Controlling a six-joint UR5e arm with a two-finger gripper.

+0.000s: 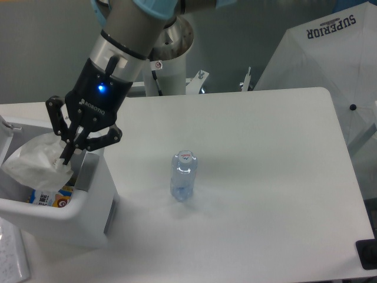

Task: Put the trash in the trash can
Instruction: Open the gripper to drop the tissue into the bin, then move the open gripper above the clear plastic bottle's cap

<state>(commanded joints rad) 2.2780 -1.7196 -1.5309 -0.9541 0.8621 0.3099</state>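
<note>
Desk [265, 177] carries the trash can [88, 206] at its front-left corner. Single arm, end effector [66, 154] clenched on the wrapper wad [32, 165] — wad hangs inside the can's open mouth, directly under the fingers, so the release looks like a straight drop. Water bottle [184, 175] stands upright mid-desk, long axis vertical, well apart to the right of the end effector. Can's left side is cut off by the frame; a coloured packet [47, 197] inside is partly hidden by the wad.
</note>
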